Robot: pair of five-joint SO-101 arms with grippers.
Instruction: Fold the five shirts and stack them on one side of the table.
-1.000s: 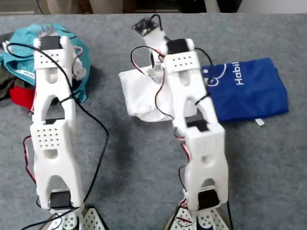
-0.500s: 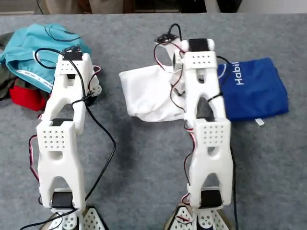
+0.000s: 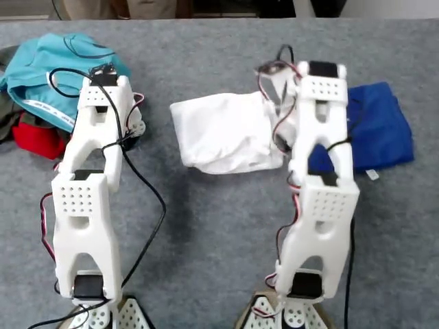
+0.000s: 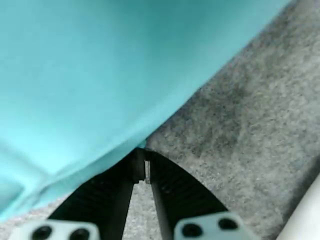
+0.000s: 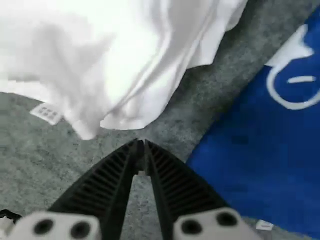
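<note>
The white shirt [image 3: 219,133] is lying rumpled at 12 o'clock. Your right tool [image 5: 140,145], closed and empty, is swinging off it toward the blue shirt [image 3: 384,130] at 2, fold unfinished. Your left tool [image 4: 142,155], closed too, is waiting by the teal shirt [image 3: 48,65] at 10.

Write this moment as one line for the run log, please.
left gripper: shut, tip at teal shirt edge | right gripper: shut, empty, over table between white shirt and blue shirt | stack: not yet

Grey table [image 3: 206,226] with shirts.
Blue shirt [image 3: 384,130] just beside the white shirt [image 3: 219,133]; teal shirt [image 3: 48,65] and red garment [image 3: 31,140] well apart, opposite side.
</note>
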